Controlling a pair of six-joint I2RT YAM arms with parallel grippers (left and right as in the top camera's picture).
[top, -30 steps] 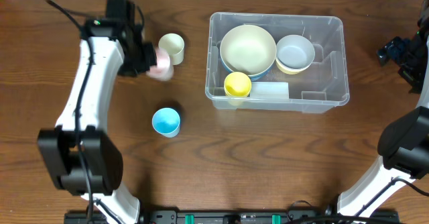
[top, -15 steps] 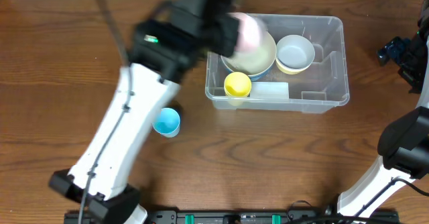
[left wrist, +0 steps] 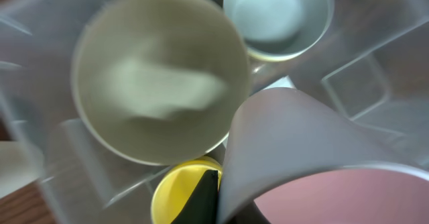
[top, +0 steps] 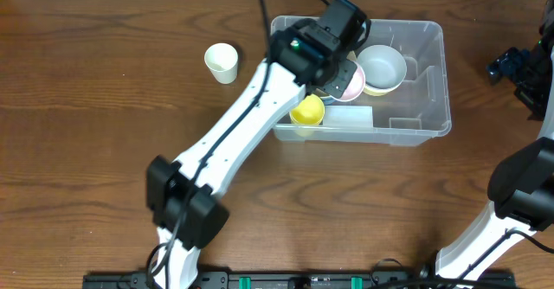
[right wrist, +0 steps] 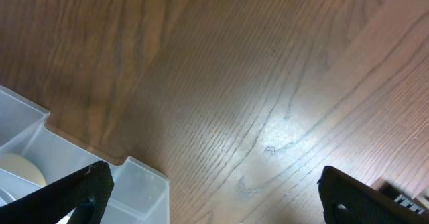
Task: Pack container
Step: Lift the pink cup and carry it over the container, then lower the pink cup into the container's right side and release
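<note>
Left jaws gripping a pink cup (top: pixel 351 83) over the container (top: pixel 428 107).
Container sits on the desk (top: pixel 86 107), right of centre; inside it a big cream bowl (left wrist: pixel 157 76), a small pale bowl (top: pixel 382 67) and a yellow cup (top: pixel 306 110). Cream cup (top: pixel 222 61) stands on the desk left of it, apart. Right jaws spread wide, empty, beyond the container's right end.

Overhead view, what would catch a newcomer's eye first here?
The white left arm reaches diagonally across the table, its left gripper shut on a pink cup held over the container. That clear container, right of centre, holds a yellow cup, a small pale bowl and a large cream bowl. A lone cream cup stands on the table to its left.
</note>
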